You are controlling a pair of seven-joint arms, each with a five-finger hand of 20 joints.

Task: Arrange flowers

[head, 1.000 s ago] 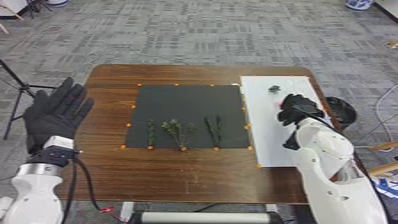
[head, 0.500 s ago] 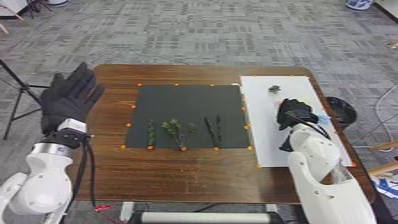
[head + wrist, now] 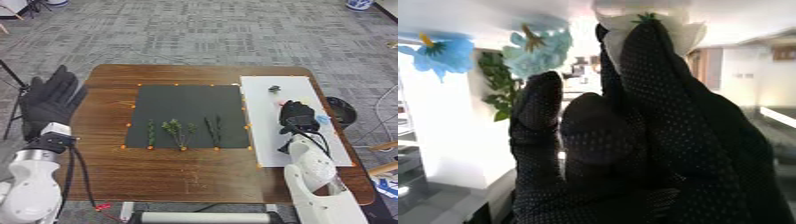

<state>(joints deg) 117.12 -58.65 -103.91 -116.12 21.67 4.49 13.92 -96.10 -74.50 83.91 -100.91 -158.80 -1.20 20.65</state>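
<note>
On the near part of the dark mat (image 3: pixel 182 102) on the counter (image 3: pixel 195 180) lie green stems (image 3: pixel 180 132); right of the mat, the right hand (image 3: pixel 298 116), fingers curled, seems to touch a white flower (image 3: pixel 693 36) near blue flowers (image 3: pixel 444 56); left of the mat, the left hand (image 3: pixel 46 102) is open; right of the mat's far part lies a dark sprig (image 3: pixel 274 89)

High head view looks down, close wrist view apparently along the shared right robot hand (image 3: pixel 299 116).
</note>
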